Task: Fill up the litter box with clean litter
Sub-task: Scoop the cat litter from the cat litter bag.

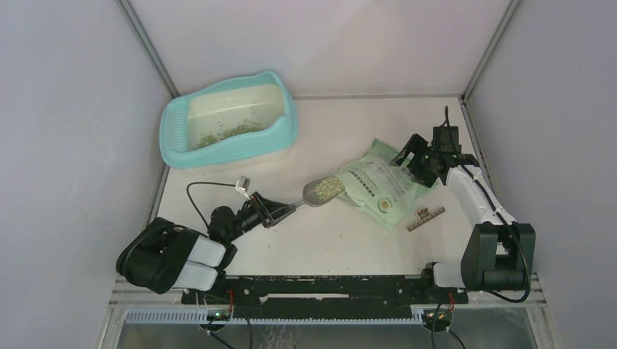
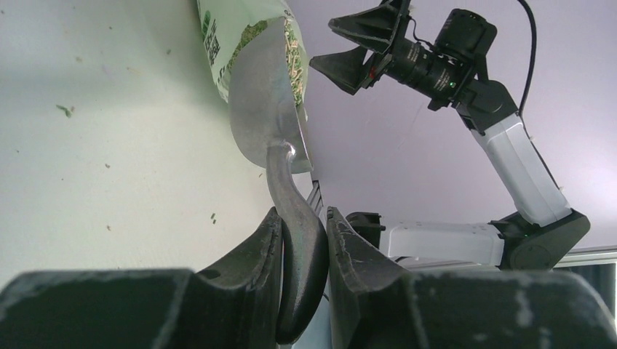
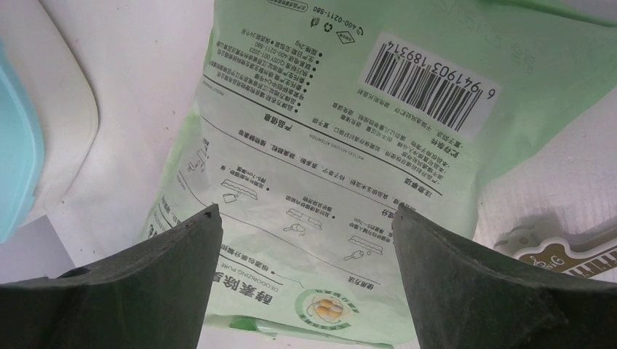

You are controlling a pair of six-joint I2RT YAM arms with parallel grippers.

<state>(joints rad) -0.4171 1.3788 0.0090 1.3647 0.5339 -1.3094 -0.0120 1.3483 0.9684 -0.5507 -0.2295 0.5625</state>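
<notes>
Left gripper [image 2: 303,218] pinched the scoop [image 1: 324,190] by its handle, its loose litter [image 1: 329,186] looking spill-prone unless level; right gripper [image 3: 305,218] gaped empty over the bag [image 3: 327,145].

One litter box [image 1: 289,123] stood on the table [image 1: 349,243], and that was the lot for boxes. One green printed bag [image 1: 382,185], one metal scoop [image 1: 313,196] and one bag clip [image 1: 426,218] were there: singles all round. Two arms were counted, a left arm [image 1: 174,254] and a right arm [image 1: 476,196], with one gripper apiece, the left gripper [image 1: 280,211] and the right gripper [image 1: 407,156]. Each carried two fingers [image 3: 145,283], four in all. The litter [image 1: 229,133] was past counting by the grain, but it lay in at least two lots, one in the box and one in the scoop. A scatter of stray granules [image 2: 65,110] was too small to tally.
</notes>
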